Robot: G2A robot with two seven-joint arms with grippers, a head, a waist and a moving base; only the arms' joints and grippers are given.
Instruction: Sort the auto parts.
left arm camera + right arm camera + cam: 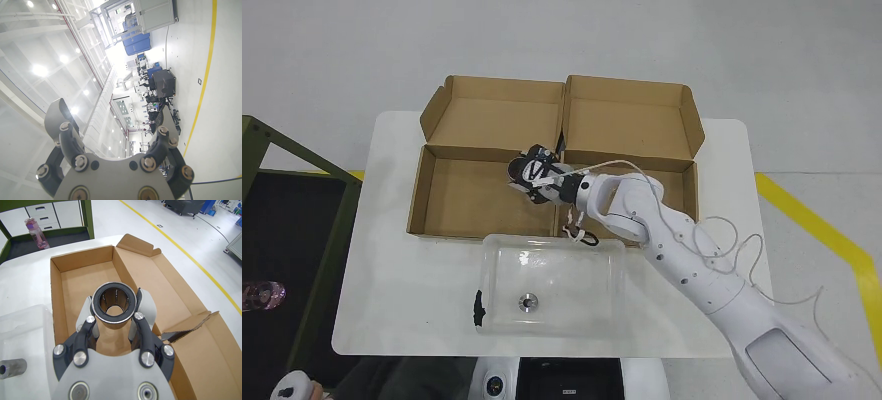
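the right end effector (115,298) is clenched on a short metal bearing (113,319), a black-rimmed sleeve with rows of small balls inside, gripped on its two sides with its open bore facing the wrist camera. in the top view this pair sits just above the middle of the frame, over the right end of the left cardboard box (457,195), close to the wall it shares with the right cardboard box (627,125). the left end effector (110,109) is released, spread wide on nothing, aimed at ceiling lights. on the white surface (392,250), a clear bin (592,262) at lower centre holds a small metal cylinder (530,301), with a black piece (479,308) at its left edge. a yellow floor line (812,215) runs at right, and a green cart (282,160) stands at left.
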